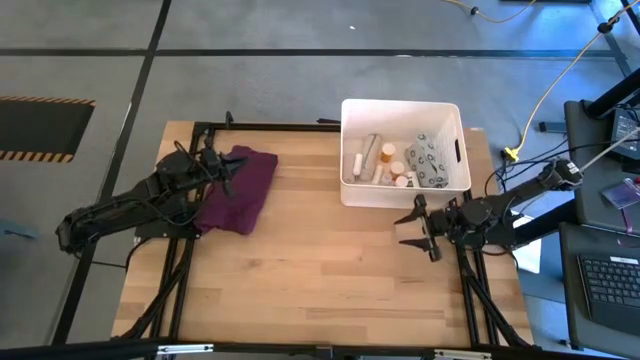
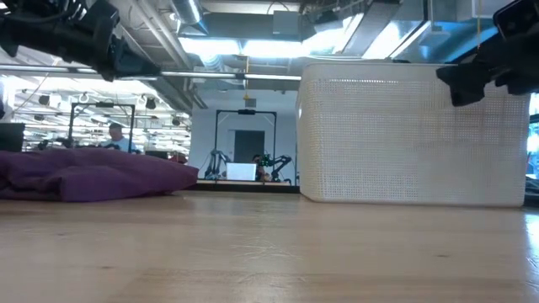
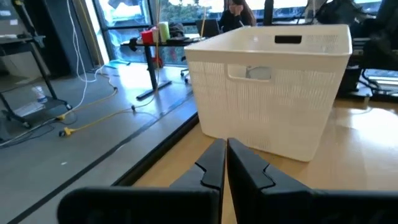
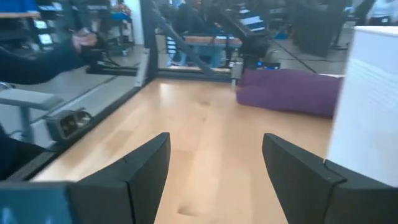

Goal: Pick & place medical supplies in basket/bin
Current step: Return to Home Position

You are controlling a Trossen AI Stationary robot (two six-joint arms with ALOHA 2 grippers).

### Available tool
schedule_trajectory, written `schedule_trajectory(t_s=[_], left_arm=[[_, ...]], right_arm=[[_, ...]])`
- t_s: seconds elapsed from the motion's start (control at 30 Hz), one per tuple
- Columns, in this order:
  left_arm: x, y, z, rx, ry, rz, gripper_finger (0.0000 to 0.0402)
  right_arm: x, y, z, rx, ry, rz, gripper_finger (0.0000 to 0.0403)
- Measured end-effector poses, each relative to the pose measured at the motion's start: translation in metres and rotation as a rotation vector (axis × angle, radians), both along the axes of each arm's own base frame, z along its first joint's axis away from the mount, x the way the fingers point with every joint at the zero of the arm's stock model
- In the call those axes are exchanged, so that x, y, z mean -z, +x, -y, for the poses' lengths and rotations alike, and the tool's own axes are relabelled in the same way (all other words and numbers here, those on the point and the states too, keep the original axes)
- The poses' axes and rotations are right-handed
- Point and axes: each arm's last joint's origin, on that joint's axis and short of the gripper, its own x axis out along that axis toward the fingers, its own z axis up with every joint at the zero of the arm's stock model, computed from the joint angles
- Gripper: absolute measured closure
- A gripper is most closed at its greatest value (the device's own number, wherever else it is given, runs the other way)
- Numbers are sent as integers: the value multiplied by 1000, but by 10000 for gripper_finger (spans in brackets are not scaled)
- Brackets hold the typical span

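Two arms flank a pale wooden surface [image 1: 320, 290] in the high view, with grey floor [image 1: 250, 90] around it and a yellow cable [image 1: 545, 100] trailing off to the right. The bin [image 1: 346, 150] stands at the far edge, right of centre, and the supplies [image 1: 405, 165] lie inside it: tubes, bottles and a grey patterned pouch. A purple cloth [image 1: 240, 188] lies far left. The near half of the surface is bare wood, so there is wide room between the arms. The left pincer [image 1: 224, 168] sits over the cloth's left edge. The right pincer [image 1: 405, 231] is just in front of the bin's near wall, toward its right corner, and points left.

The low view shows both arms held high, one above the cloth and the other before the bin's upper right part. Neither touches the wood. Behind them is a long lit hall with ceiling ducts and a distant person [image 2: 115, 135].

In the left wrist view the fingers are pressed together with nothing between them. They face the bin and its cut-out handle across open wood, with the surface's edge and the floor alongside.

In the right wrist view the fingers are spread wide and hold nothing. They look across bare wood toward the cloth, with the bin's wall close at one side.
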Motion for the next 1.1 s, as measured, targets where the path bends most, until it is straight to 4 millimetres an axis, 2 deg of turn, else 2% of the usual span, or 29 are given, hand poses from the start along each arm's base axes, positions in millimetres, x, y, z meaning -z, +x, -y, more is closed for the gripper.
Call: schedule_trajectory(t_s=[0.4, 0.7, 1.0, 1.1], left_arm=[[4, -1, 0, -6, -18, -35, 390], [0, -8, 4, -18, -4, 6, 390], [-8, -26, 13, -26, 27, 143, 390], [-3, -27, 14, -13, 29, 198, 389]], right_arm=[[-2, -6, 23, 175, -20, 26, 146], [-7, -19, 26, 138, -26, 106, 146], [-7, -19, 25, 117, -40, 106, 146], [-7, -19, 25, 116, -42, 106, 146]])
